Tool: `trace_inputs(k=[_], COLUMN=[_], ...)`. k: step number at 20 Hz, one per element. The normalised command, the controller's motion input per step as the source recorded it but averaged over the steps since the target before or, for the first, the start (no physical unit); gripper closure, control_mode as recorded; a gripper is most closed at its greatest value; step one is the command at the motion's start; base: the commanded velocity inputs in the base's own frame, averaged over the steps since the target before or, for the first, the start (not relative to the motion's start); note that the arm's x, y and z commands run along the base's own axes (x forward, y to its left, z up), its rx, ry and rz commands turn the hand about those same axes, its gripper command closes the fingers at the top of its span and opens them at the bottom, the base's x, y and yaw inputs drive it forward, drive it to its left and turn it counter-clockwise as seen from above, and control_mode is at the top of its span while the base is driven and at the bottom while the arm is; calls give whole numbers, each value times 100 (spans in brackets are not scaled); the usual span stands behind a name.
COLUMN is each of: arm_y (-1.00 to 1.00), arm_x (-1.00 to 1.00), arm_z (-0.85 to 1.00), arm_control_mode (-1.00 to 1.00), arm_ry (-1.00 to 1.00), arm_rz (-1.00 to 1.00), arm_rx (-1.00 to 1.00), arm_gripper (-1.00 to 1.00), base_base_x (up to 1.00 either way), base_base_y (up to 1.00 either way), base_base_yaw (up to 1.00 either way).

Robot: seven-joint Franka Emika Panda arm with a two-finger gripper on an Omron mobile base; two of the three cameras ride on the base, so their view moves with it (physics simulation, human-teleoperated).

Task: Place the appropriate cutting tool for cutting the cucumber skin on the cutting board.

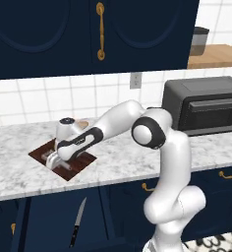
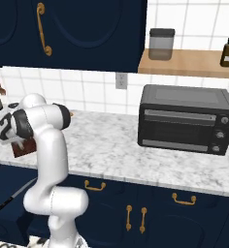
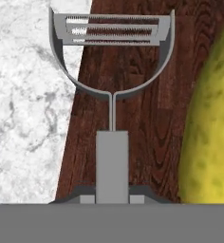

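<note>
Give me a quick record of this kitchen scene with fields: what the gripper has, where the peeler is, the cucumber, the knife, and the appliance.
gripper: shut on the peeler's handle
peeler: grey, over the cutting board, head crossing the board's edge above the marble counter
cucumber: yellow-green, on the board beside the peeler
knife: black-handled, in front of the lower cabinets, below counter level
toaster oven: black, on the counter, far from the board

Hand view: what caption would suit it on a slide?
Gripper shut on the grey peeler, over the cutting board beside the cucumber.
</note>
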Motion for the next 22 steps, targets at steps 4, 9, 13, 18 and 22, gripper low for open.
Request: trace_inputs(k=[4,9,13,18,22], arm_y=[0,0,0,-15,-33], arm_x=[1,21,7,0,-2], arm_z=[-40,-29,-14,2,32], arm_control_mode=[-100,-100,-100,-100,-100], arm_ry=[0,0,0,0,-3], arm_rz=[0,0,0,0,0], arm_rx=[0,0,0,0,0], arm_gripper=[100,-100,-100,-100,-100], base_base_x=[0,0,0,0,0], base_base_y=[0,0,0,0,0], base_base_yaw=[0,0,0,0,0])
